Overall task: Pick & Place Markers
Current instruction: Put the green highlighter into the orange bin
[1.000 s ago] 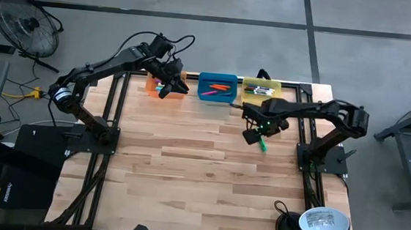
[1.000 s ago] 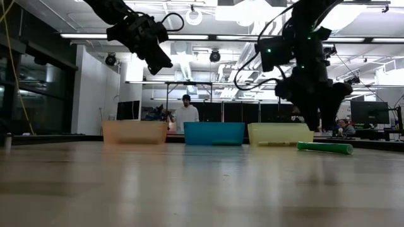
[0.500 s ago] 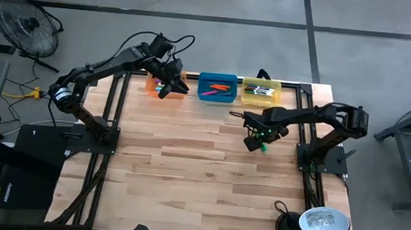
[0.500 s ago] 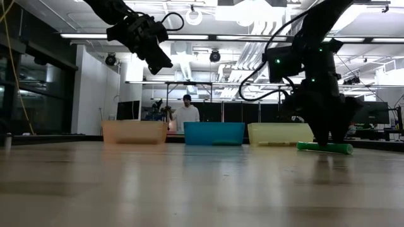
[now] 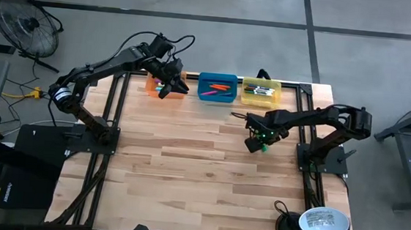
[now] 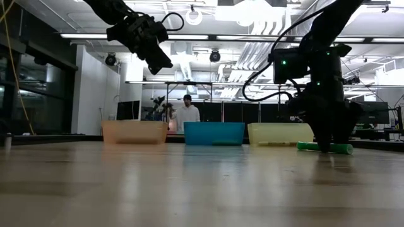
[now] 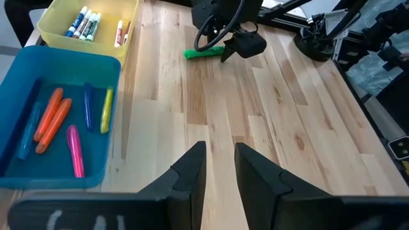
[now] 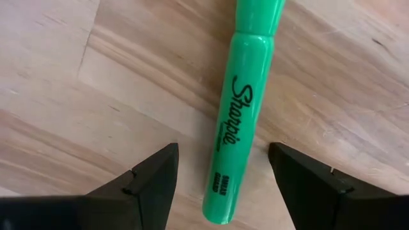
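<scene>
- The wooden table (image 5: 187, 165) is carrying everything, and the three bins are sitting in a row along its far edge, so I am placing things by the blue bin (image 5: 217, 87) in the middle of that row.
- The orange bin (image 6: 134, 132) is lying to one side of the blue bin and the yellow bin (image 5: 261, 91) to the other; the row looks like a sorting station, with markers grouped by kind.
- The left gripper (image 5: 172, 85) is hanging in the air over the orange bin, just beside the blue bin. Its fingers are standing a narrow gap apart and holding nothing — it seems to be waiting out of the way.
- The right gripper (image 8: 220, 172) is working nearer the front of the table than the blue bin, beyond the yellow bin's side, down close to the wood. Its fingers are spread wide, one on each side of the green marker (image 8: 239, 121), neither touching it. That straddle looks like the set-up for a pinch across the barrel.
- The green marker is lying flat on the bare wood, well apart from the blue bin and outside every bin — likely the last loose one.
- Inside the blue bin, orange, pink, blue and yellow markers (image 7: 64, 124) are lying flat.
- In the yellow bin, thinner white-barrelled pens (image 7: 86, 24) are lying together.
</scene>
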Robot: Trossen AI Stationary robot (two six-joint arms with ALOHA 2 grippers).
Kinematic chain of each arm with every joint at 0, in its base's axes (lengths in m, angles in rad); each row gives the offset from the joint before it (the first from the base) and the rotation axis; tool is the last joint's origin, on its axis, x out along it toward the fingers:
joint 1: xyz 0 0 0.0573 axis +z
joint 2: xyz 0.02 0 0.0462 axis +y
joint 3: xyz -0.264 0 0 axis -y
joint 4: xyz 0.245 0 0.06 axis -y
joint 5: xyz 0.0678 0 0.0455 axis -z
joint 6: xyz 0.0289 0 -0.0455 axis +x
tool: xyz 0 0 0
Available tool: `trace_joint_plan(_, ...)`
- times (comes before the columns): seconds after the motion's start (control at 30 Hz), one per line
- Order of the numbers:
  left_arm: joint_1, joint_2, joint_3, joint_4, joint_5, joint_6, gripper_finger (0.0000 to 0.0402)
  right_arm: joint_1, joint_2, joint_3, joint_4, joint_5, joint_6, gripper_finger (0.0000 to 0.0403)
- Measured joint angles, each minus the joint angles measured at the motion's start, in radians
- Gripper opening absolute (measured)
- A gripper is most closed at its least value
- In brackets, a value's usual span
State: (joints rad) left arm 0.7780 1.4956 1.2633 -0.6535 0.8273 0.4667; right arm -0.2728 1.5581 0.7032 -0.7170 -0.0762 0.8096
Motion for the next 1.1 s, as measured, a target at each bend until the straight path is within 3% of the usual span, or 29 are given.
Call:
trace_joint_plan(0.23, 0.000, 0.000, 0.000, 0.000, -0.007, 0.000, 0.0080, 0.000, 0.001, -0.001, -0.006, 0.012, -0.005, 0.0213)
trace_joint_plan(0.6, 0.000, 0.000, 0.000, 0.001, -0.008, 0.010, 0.0080, -0.002, 0.002, -0.003, -0.018, 0.000, 0.018, 0.0053)
trace_joint_plan(1.1, 0.000, 0.000, 0.000, -0.004, -0.009, 0.008, 0.0080, -0.002, 0.002, -0.004, -0.011, -0.022, 0.010, 0.0051)
